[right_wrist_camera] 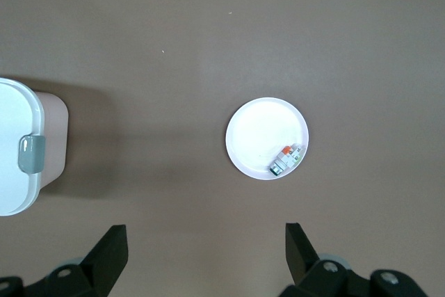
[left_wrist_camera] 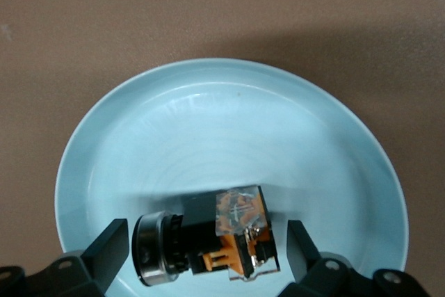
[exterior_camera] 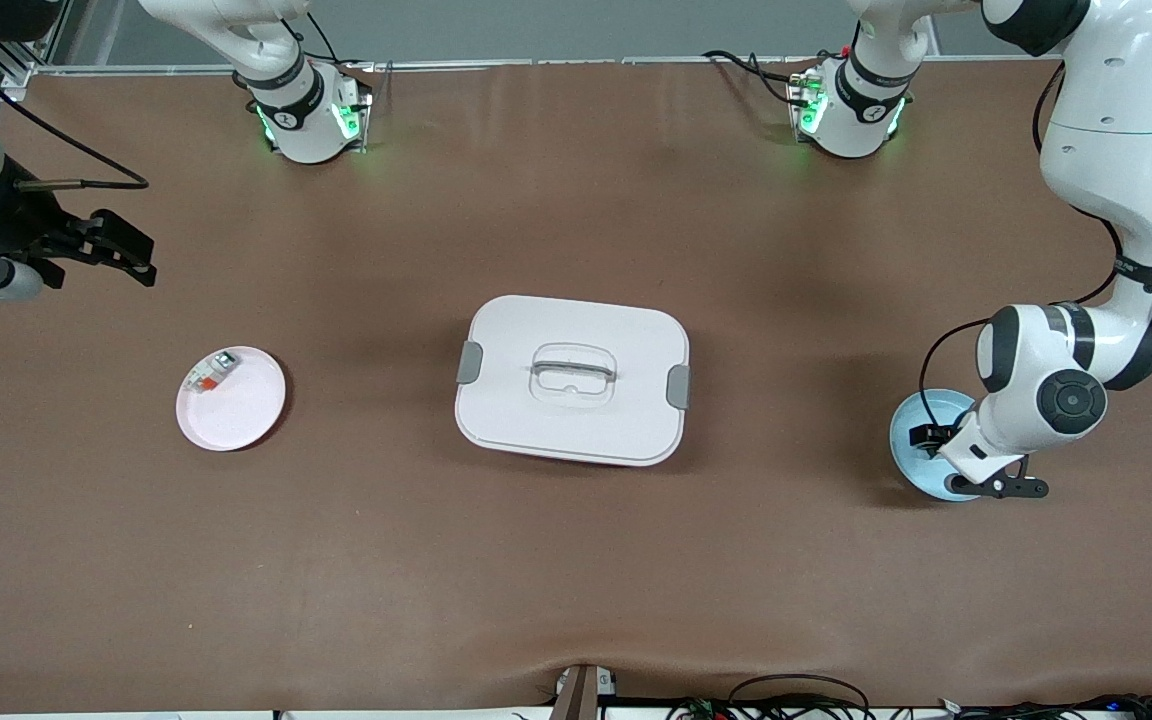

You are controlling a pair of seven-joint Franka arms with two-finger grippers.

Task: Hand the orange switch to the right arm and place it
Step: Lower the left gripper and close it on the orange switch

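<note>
Left jaws [left_wrist_camera: 201, 259] spread around orange switch [left_wrist_camera: 208, 238] in blue plate [left_wrist_camera: 229, 123].

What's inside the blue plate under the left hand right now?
The orange switch lies in the blue plate, between the open fingers of the left hand. The plate's edge closest to the hand is covered.

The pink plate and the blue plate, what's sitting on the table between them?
In the front view, only the white lidded box lies between the pink plate and the blue plate; the rest is bare brown table.
</note>
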